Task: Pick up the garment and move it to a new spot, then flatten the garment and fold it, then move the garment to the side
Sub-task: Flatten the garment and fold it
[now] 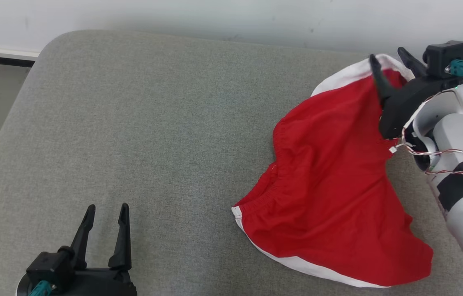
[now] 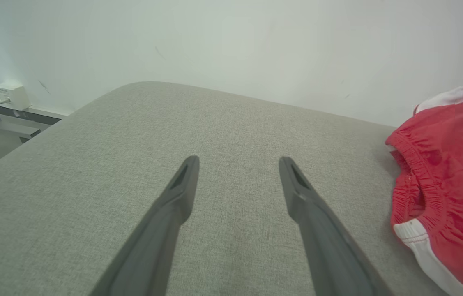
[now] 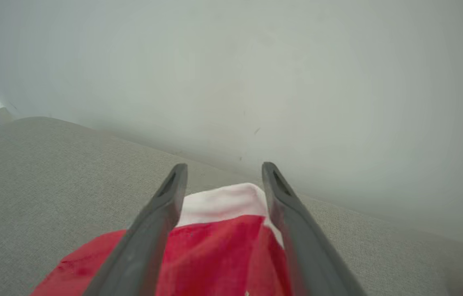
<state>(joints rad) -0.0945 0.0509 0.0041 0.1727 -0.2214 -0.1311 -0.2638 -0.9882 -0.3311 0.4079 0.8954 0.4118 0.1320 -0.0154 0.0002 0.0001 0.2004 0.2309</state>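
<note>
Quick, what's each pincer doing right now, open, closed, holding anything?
Left pincer: open, holding nothing.
Right pincer: open, fingers either side of the white corner of the shorts, not clamping it.

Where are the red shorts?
Head view: the red shorts lie on the right side of the grey cushion, the right gripper open over their far white corner.

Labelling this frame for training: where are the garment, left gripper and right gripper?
garment (image 1: 330,185), head view, its red middle.
left gripper (image 1: 107,206), head view, between fingertips.
right gripper (image 1: 387,54), head view, between fingertips.
</note>
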